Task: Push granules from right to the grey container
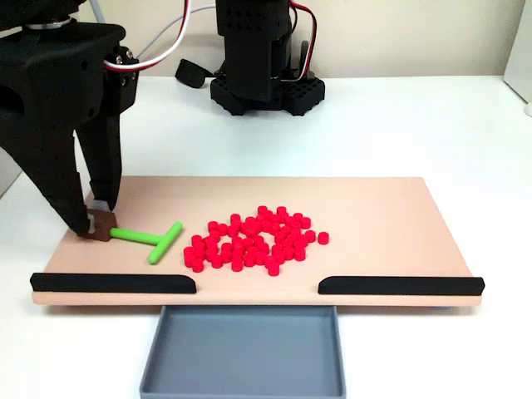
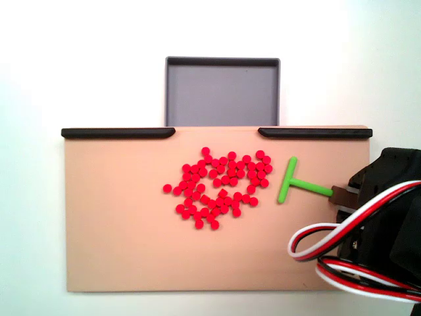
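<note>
Fixed views show our black claw (image 1: 93,223) clamping the green T-shaped plastic pusher (image 1: 151,239) by its brown end beside the small red cylindrical granules (image 1: 253,239), so we judge a skewed sweep could scatter beads past the gap, missing the shallow blue-grey plastic container (image 1: 243,353).

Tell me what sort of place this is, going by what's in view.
Probably a tabletop robot-practice setup, not a home or workshop: a plain white table, a flat beige board with black strips holding small red cylindrical beads, and an empty blue-grey plastic tray beside the board's gap.
</note>
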Available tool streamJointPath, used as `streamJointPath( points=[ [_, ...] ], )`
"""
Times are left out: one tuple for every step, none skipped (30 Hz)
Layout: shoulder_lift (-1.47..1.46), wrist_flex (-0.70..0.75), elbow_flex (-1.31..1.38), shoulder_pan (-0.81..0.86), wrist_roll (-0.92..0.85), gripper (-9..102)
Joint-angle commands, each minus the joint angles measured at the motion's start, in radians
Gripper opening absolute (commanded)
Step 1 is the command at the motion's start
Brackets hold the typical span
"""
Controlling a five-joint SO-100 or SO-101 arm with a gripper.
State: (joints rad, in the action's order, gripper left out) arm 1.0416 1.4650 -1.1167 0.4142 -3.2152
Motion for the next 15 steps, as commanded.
streamJointPath(
  points=[
    [0.005, 0.002, 0.034, -0.015, -0.506, 0],
    [0.005, 0.002, 0.034, -0.017, -0.506, 0],
    [0.005, 0.002, 0.034, -0.017, -0.506, 0],
    [0.005, 0.002, 0.034, -0.020, -0.503, 0],
    [0.005, 0.002, 0.034, -0.023, -0.497, 0],
    [0.005, 0.002, 0.034, -0.026, -0.494, 0],
    [0.005, 0.002, 0.034, -0.028, -0.489, 0],
    [0.003, 0.002, 0.035, -0.031, -0.488, 0],
    [-0.002, 0.002, 0.040, -0.031, -0.488, 0],
    [-0.005, 0.002, 0.044, -0.031, -0.488, 0],
    [-0.011, 0.002, 0.049, -0.032, -0.488, 0],
    [-0.014, 0.002, 0.054, -0.032, -0.488, 0],
    [-0.015, 0.002, 0.055, -0.034, -0.486, 0],
    [-0.017, 0.002, 0.057, -0.035, -0.485, 0],
    [-0.017, 0.002, 0.057, -0.035, -0.483, 0]
  ],
)
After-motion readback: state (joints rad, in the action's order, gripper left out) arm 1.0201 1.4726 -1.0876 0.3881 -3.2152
